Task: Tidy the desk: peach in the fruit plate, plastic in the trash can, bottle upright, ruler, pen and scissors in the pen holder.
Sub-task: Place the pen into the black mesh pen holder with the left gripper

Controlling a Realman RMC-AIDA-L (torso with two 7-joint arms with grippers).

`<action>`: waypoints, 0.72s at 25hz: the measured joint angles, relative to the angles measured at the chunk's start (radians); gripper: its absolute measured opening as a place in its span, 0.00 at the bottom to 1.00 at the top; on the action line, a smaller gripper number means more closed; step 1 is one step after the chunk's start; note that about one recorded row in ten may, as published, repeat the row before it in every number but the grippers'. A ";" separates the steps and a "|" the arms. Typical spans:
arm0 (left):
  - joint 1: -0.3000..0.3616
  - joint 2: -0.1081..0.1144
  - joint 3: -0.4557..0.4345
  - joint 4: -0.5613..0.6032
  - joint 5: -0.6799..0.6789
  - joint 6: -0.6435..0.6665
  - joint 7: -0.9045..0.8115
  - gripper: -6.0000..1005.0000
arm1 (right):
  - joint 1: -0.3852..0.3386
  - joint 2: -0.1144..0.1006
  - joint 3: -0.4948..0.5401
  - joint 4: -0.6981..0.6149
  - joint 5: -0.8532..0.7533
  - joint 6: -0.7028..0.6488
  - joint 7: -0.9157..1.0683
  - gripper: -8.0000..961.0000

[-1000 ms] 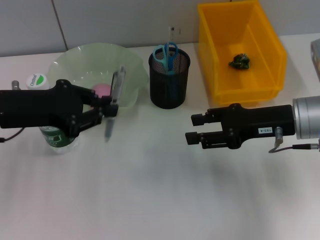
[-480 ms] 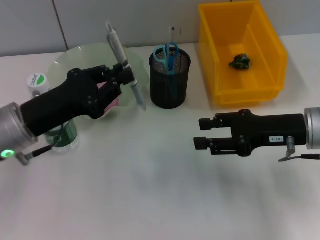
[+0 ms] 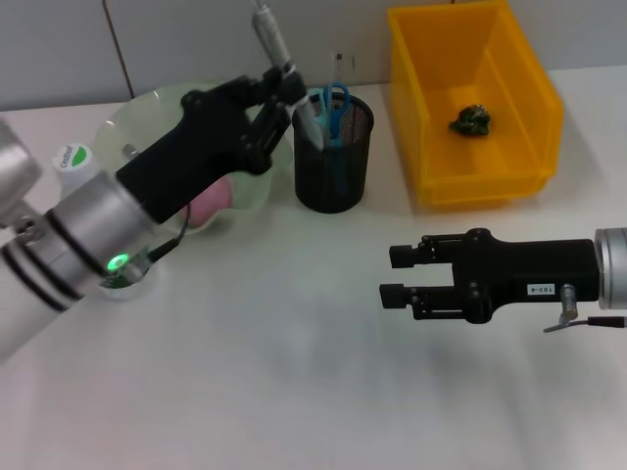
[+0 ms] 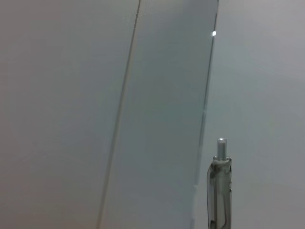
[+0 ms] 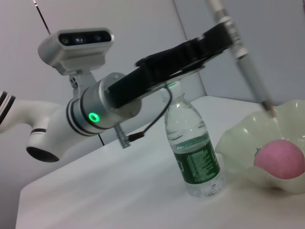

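Here the left gripper [image 3: 279,93] clenches a clear, silver-tipped pen [image 3: 284,70] tilted over the pen holder [image 3: 332,157]

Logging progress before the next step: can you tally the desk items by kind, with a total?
Pen, held in the left gripper: 1
Scissors, in the pen holder: 1
Pen holder: 1
Fruit plate: 1
Peach: 1
Bottle, upright: 1
Yellow bin: 1
Crumpled plastic, in the bin: 1
Total: 8

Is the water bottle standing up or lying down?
Upright: the bottle stands on its base beside the fruit plate, cap up.
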 joint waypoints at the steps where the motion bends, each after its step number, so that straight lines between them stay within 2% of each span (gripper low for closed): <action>1: -0.019 0.000 -0.029 -0.029 0.004 -0.015 0.032 0.17 | 0.000 0.000 0.002 0.003 0.000 0.000 -0.009 0.66; 3: -0.051 0.000 -0.083 -0.078 0.016 -0.046 0.084 0.18 | 0.000 0.000 0.003 0.004 0.000 0.000 -0.012 0.66; 4: -0.080 0.000 -0.142 -0.114 0.039 -0.088 0.130 0.18 | 0.000 0.000 0.004 0.005 0.000 0.001 -0.015 0.66; 5: -0.080 0.000 -0.142 -0.114 0.039 -0.088 0.130 0.18 | 0.000 0.000 0.004 0.005 0.000 0.001 -0.015 0.66; 7: -0.099 0.000 -0.220 -0.144 0.082 -0.142 0.176 0.19 | 0.001 0.000 0.006 0.005 0.000 0.001 -0.023 0.66; 12: -0.121 0.000 -0.496 -0.207 0.264 -0.310 0.281 0.20 | 0.007 0.002 0.008 0.013 0.000 0.004 -0.039 0.66; 15: -0.115 0.000 -0.700 -0.253 0.403 -0.417 0.374 0.21 | 0.008 0.002 0.008 0.014 0.000 0.001 -0.050 0.66; 18: -0.104 0.000 -0.814 -0.289 0.461 -0.485 0.444 0.22 | 0.004 0.002 0.008 0.013 0.010 -0.008 -0.058 0.66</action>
